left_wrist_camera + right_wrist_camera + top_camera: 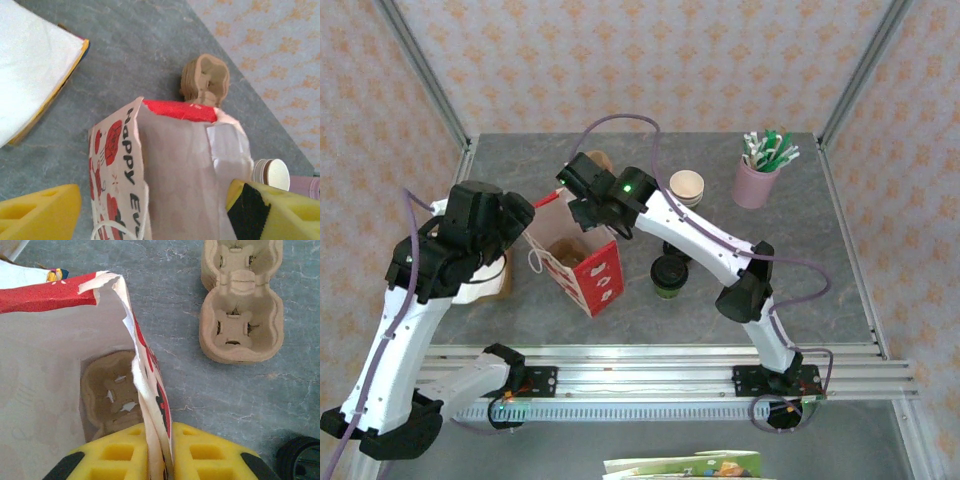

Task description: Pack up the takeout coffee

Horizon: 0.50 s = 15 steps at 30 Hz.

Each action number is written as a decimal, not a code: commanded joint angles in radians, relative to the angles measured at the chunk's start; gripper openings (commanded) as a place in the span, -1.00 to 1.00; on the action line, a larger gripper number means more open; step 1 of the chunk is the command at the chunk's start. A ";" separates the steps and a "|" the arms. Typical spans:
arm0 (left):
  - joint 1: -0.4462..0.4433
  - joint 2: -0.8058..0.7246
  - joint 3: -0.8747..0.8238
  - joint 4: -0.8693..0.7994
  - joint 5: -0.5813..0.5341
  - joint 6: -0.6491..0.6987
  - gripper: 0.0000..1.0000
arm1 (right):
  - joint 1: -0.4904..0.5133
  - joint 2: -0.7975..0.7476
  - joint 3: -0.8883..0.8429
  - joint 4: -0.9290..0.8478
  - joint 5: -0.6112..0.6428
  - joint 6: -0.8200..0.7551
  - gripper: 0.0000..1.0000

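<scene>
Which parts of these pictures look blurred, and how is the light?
Left wrist: the paper bag and the left tool look soft, close to the lens; right wrist: the cardboard cup carrier is sharp; top external: even light, faint shadows.

I find the overhead view bright and evenly lit, shadows on the desk soft. Left wrist: white paper washes out, yellow pads blur. Right wrist: paper bag interior shaded.

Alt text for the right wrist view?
The right gripper pinches one wall of an open red-and-white paper bag. A cardboard cup carrier lies inside the bag; a second carrier sits on the grey table beside it.
</scene>
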 commanded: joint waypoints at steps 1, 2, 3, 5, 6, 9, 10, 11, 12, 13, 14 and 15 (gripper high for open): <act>0.003 0.020 0.046 -0.039 -0.057 0.052 0.71 | 0.000 -0.031 0.016 -0.006 -0.016 0.088 -0.73; 0.003 0.021 0.051 -0.037 -0.058 0.055 0.71 | 0.001 -0.035 0.005 0.006 -0.031 0.104 -0.77; 0.003 0.024 0.055 -0.035 -0.060 0.057 0.72 | 0.002 -0.038 -0.003 0.017 -0.039 0.117 -0.79; 0.003 0.026 0.066 -0.035 -0.066 0.062 0.72 | 0.004 -0.038 -0.012 0.025 -0.046 0.146 -0.83; 0.003 0.028 0.072 -0.036 -0.067 0.064 0.72 | 0.004 -0.036 -0.011 0.026 -0.047 0.159 -0.85; 0.003 0.031 0.088 -0.047 -0.076 0.071 0.73 | 0.004 -0.034 -0.003 0.036 -0.052 0.202 -0.93; 0.003 0.031 0.093 -0.051 -0.079 0.072 0.73 | 0.005 -0.034 -0.002 0.042 -0.055 0.218 -0.94; 0.004 0.031 0.096 -0.052 -0.080 0.072 0.73 | 0.007 -0.034 -0.003 0.047 -0.055 0.229 -0.95; 0.003 0.029 0.098 -0.054 -0.081 0.073 0.73 | 0.010 -0.032 -0.002 0.052 -0.057 0.235 -0.94; 0.003 0.029 0.098 -0.054 -0.082 0.073 0.73 | 0.014 -0.030 -0.001 0.054 -0.049 0.244 -0.93; 0.003 0.028 0.098 -0.054 -0.083 0.072 0.74 | 0.017 -0.029 -0.002 0.053 -0.041 0.252 -0.93; 0.003 0.027 0.098 -0.056 -0.083 0.071 0.74 | 0.020 -0.025 -0.003 0.053 -0.036 0.260 -0.92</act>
